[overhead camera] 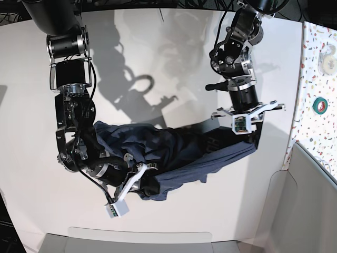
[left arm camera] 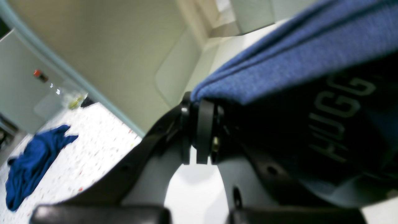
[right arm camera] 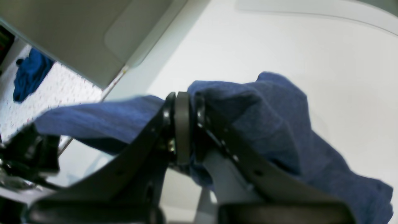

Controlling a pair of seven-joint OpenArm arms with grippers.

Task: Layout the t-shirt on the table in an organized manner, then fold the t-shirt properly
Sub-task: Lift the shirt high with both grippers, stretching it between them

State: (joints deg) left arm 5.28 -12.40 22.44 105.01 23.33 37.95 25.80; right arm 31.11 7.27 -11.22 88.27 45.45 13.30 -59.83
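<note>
Here, taking the wide matte white table (overhead camera: 174, 63) as landmark and reading the base view from its left, the right gripper (overhead camera: 145, 182) holds its fingers clamped on one edge of the dark navy heathered cotton t-shirt (overhead camera: 174, 153). The shirt hangs stretched and bunched just above the table's middle. Further right, the left gripper (overhead camera: 251, 138) pinches the opposite edge. Judging from the twisted folds, pulling apart could tighten the bunching, or thin cloth could slip free.
</note>
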